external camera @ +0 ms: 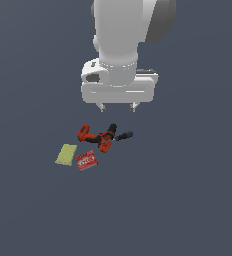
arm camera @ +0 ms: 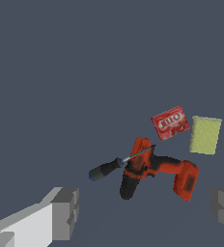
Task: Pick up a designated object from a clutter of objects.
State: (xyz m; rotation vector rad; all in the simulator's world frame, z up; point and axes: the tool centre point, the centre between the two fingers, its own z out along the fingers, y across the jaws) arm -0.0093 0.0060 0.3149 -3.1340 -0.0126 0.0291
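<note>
The designated object is a small flat red box with white lettering point(external camera: 86, 160) point(arm camera: 170, 123), lying flat on the grey floor. It sits between the yellow-green pad point(external camera: 66, 154) point(arm camera: 205, 134) and the orange-red and black drill point(external camera: 96, 137) point(arm camera: 157, 171). A dark stick-like tool point(external camera: 123, 135) point(arm camera: 115, 166) lies against the drill. My gripper point(external camera: 118, 107) point(arm camera: 145, 212) hangs open well above the clutter, over the drill side, with nothing between its fingers. The red box lies away from the fingers, toward the exterior view's left.
The white arm body point(external camera: 120, 55) fills the upper middle of the exterior view. The grey floor point(external camera: 188, 190) stretches around the small group of items.
</note>
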